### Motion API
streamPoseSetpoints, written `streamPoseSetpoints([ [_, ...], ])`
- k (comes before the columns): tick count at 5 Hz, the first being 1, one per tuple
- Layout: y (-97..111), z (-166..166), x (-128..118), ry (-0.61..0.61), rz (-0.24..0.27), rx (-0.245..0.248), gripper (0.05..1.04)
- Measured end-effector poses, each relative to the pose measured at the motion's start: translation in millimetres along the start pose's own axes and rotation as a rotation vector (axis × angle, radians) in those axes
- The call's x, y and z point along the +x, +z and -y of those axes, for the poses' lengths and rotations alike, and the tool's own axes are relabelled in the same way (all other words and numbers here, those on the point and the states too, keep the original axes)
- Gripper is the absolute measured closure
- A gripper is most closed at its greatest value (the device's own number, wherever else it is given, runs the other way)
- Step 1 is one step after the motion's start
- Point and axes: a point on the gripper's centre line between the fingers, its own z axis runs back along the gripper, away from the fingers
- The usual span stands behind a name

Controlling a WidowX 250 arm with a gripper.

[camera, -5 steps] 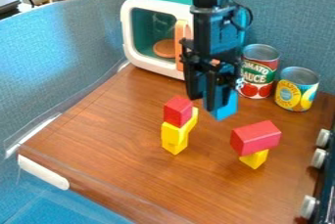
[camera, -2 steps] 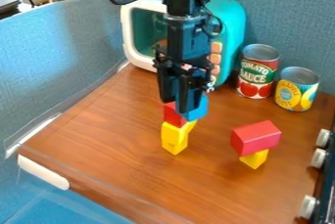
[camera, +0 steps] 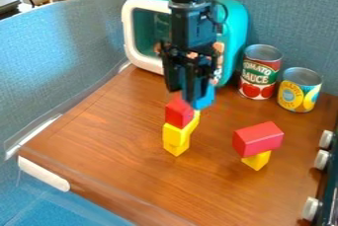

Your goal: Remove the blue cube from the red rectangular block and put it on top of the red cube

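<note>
blue cube: while it is already clear of the red rectangular block, it hangs in the air under the gripper, its near side partly covered by a finger; in the view it lies up and to the right of the red cube.

gripper: black fingers pointing down, parted by about the cube's width and apparently pinching the blue cube; exact contact of the pads on the cube cannot be told.

red cube: tops the stack of yellow blocks, just below the fingertips in the view; whether anything touches it, cannot tell.

line to target: the coming move turns on this offset. Cube looks a little right of the red top and seems to sit farther back; likely a small shift left and toward the camera, then straight down. Height gap hard to judge from this slant.

red rectangular block: well apart to the right, long axis slanting up to the right, resting on a yellow block.

step: lining up over the stack, by my reading; lowering and release remain.

risk: narrow perch; a low sideways pass could knock the red cube off, an off-centre release could tip the blue one.
</note>
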Motion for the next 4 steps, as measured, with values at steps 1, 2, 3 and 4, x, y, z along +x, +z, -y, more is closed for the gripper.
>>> streamPoseSetpoints([
  [1,7.4,-5.3,3.5,0.02,0.021,0.01,0.546],
  [2,6.5,-14.7,2.1,0.055,-0.011,0.038,0.546],
  [3,5.0,-26.6,-8.9,0.117,-0.048,0.045,0.546],
  [4,-0.5,-31.4,-14.4,0.13,-0.078,0.025,0.546],
])
